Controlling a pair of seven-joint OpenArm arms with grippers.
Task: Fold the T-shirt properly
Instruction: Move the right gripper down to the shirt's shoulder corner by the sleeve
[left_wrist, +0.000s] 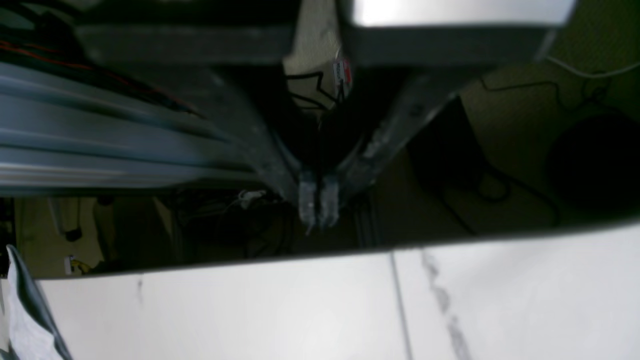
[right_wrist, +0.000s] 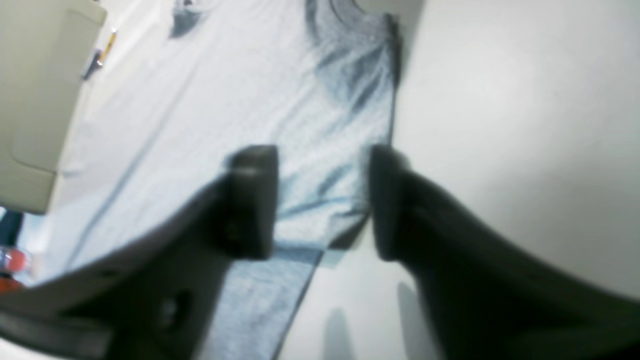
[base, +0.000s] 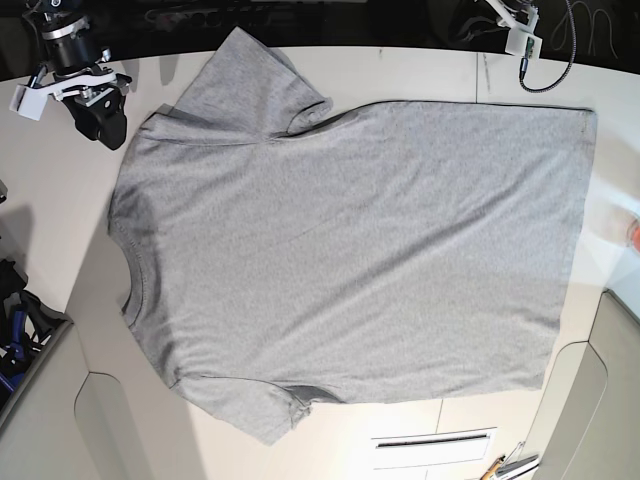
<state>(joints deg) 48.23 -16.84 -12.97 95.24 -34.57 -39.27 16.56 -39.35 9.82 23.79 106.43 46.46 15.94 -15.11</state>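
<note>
Two grippers are in play and neither has hold of anything, so your step is the first grasp on a shirt (base: 350, 260) that lies unfolded. The right gripper (right_wrist: 322, 200) has its jaws about half open with nothing between them; in its wrist view they hang above the sleeve and side edge of the shirt, where cloth meets bare worktop (right_wrist: 500, 125). The left gripper (left_wrist: 318, 202) is pinched shut on nothing and points past the worktop's edge, off the shirt altogether (its camera catches only a scrap of grey cloth at the picture's lower left corner).

To do the grasp well, bring the right jaws down astride a single hem or sleeve edge, not over the flat middle, and take both layers together so the back does not lag when you lift. You will need the left jaws opened and brought over the opposite corner before any fold, since one arm alone would likely drag the cloth askew. Lift low and lay the fold over; I judge that a high lift would let the big panel sag and crease.

From the base view, the shirt is heather grey, short-sleeved, lying flat and spread over most of the worktop, plain side up. Its ribbed neck faces the worktop's left edge and its bottom hem runs near the right edge. One sleeve points to the far edge, the other to the near edge. Light wrinkles show near the collar; otherwise it lies smooth.
</note>
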